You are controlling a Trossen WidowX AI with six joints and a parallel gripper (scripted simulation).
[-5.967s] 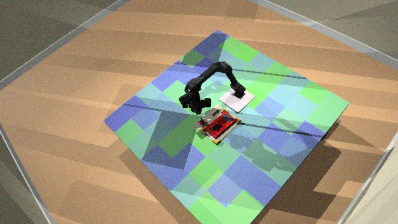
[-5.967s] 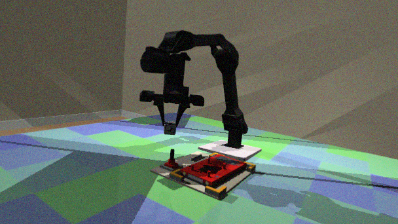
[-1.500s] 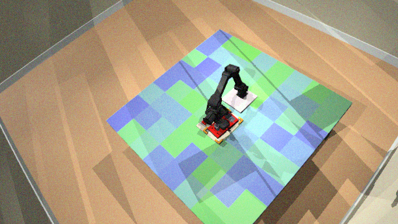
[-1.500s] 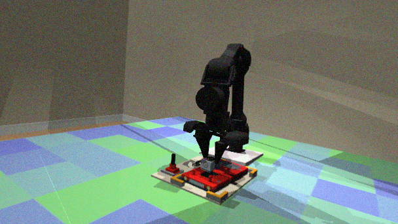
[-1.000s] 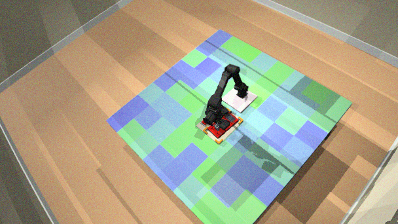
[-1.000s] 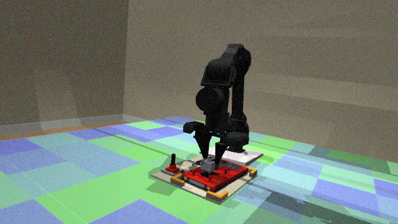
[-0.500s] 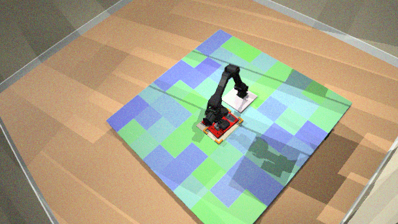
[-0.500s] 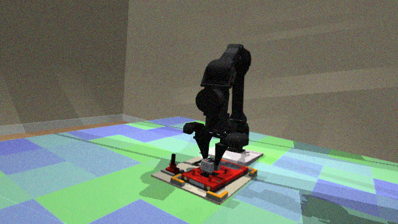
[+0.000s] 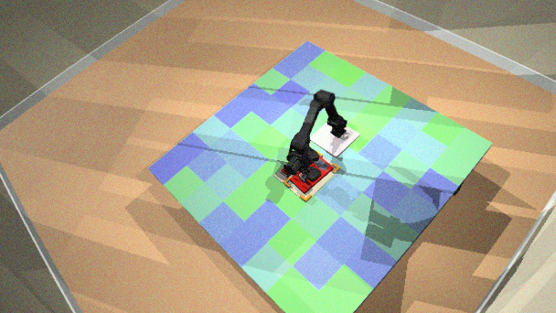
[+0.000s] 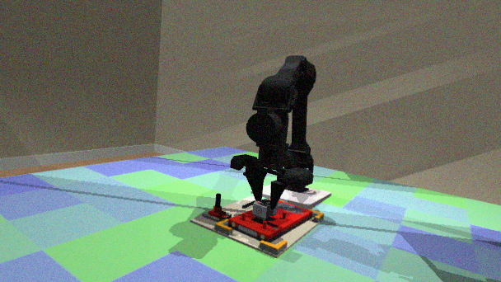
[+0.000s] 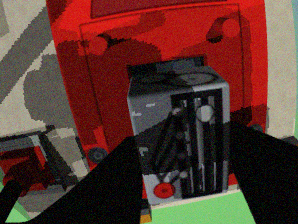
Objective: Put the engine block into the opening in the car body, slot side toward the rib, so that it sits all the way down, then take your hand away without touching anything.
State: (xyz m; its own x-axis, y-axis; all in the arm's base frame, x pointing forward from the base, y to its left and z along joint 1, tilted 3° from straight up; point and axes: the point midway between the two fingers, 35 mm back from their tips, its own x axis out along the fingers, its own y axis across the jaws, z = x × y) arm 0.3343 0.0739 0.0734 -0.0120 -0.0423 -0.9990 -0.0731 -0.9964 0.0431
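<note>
The red car body [image 9: 304, 187] [image 10: 297, 215] [image 11: 115, 25] lies flat on a beige board. My gripper [image 9: 305, 174] [image 10: 267, 203] [image 11: 182, 139] is shut on the grey engine block [image 10: 259, 209] [image 11: 155, 107], one finger on each side. The block is upright above the middle of the car body. Part of the dark opening [image 11: 192, 63] shows past the block's far edge in the wrist view; the block hides the rest. The block's top has dark ribbed bars and a red round cap. I cannot tell the rib or how deep the block sits.
The beige board [image 10: 294, 239] [image 11: 282, 60] has orange corner brackets [image 9: 305, 198] [image 10: 272, 246] around the car body. A small red piece with a black post [image 10: 217, 201] stands on its left part, close to one finger in the wrist view. The arm stands on a white plate [image 9: 337, 148] behind.
</note>
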